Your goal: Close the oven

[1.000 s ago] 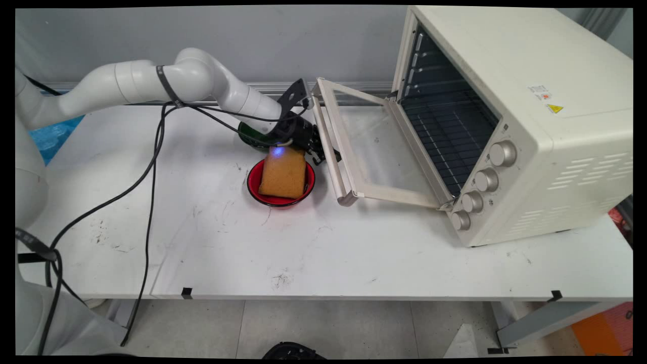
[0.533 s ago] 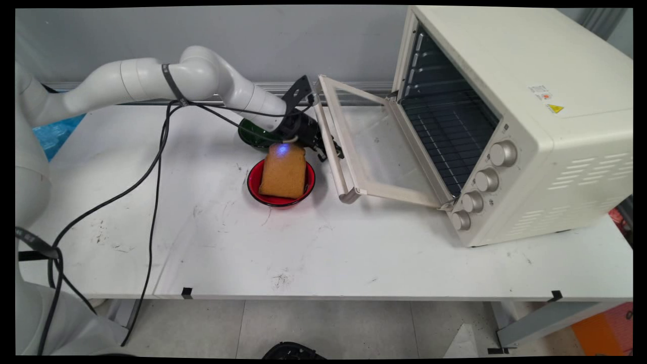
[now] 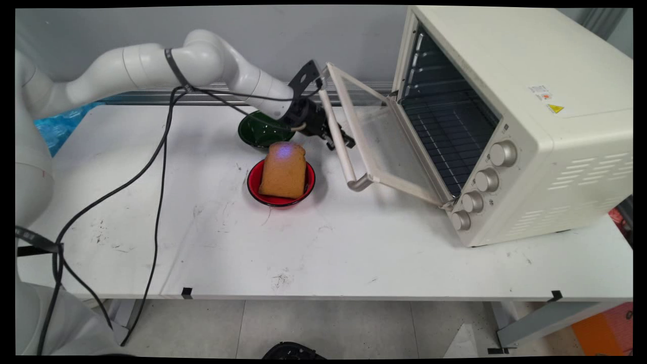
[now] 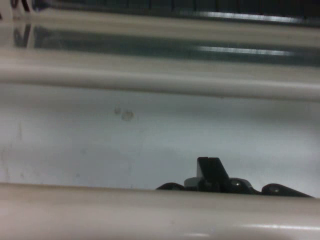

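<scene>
The jaws are shut; in the hand view the oven door's pale handle bar [image 4: 150, 212] lies straight across the black linkage and hides most of it.

At the far left a blue sheet [image 3: 60, 126] lies at the table's [image 3: 303, 242] back edge; black cables [image 3: 156, 167] hang from the white arm and trail off the front edge. Further right a dark green bowl [image 3: 260, 132] stands toward the wall, and just in front of it a red bowl [image 3: 251, 183] carries a brown, loaf-shaped sponge [image 3: 284, 169] that overhangs its rim; both sit just left of the door's sweep, apart from it.

The gripper [image 3: 336, 139] reaches in from the left, close above the green bowl, and meets the handle [image 3: 346, 169] about halfway along it. The glass door [image 3: 376, 136] stands half open, tilted, hinged at the bottom of the cream oven [image 3: 530, 126]; nothing else props it, so the gripper at the handle is likely what bears it at this angle. Behind it the dark cavity shows a wire rack [image 3: 445, 126]; four knobs [image 3: 503, 153] run down the front's near side.
</scene>
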You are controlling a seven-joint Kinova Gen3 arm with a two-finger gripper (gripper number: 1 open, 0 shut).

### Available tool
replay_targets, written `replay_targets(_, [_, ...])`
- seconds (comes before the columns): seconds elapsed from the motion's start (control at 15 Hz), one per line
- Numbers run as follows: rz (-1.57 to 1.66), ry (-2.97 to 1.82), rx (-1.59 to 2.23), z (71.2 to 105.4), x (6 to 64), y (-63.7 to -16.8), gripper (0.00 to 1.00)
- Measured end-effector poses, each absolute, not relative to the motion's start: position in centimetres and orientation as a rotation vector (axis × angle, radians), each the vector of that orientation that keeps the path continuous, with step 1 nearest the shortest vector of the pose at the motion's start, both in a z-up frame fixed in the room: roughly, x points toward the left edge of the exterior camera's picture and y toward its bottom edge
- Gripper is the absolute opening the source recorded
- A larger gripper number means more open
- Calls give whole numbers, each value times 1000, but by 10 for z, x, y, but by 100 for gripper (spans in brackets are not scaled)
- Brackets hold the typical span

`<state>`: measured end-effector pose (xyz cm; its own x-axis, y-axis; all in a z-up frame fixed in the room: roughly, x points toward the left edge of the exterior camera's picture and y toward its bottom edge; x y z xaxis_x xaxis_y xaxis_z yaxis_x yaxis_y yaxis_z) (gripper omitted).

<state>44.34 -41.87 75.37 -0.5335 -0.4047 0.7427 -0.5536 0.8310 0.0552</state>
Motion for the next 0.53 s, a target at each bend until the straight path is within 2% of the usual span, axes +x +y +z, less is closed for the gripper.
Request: replay_targets(0.53, [242, -2153, 693, 800, 415, -438, 0])
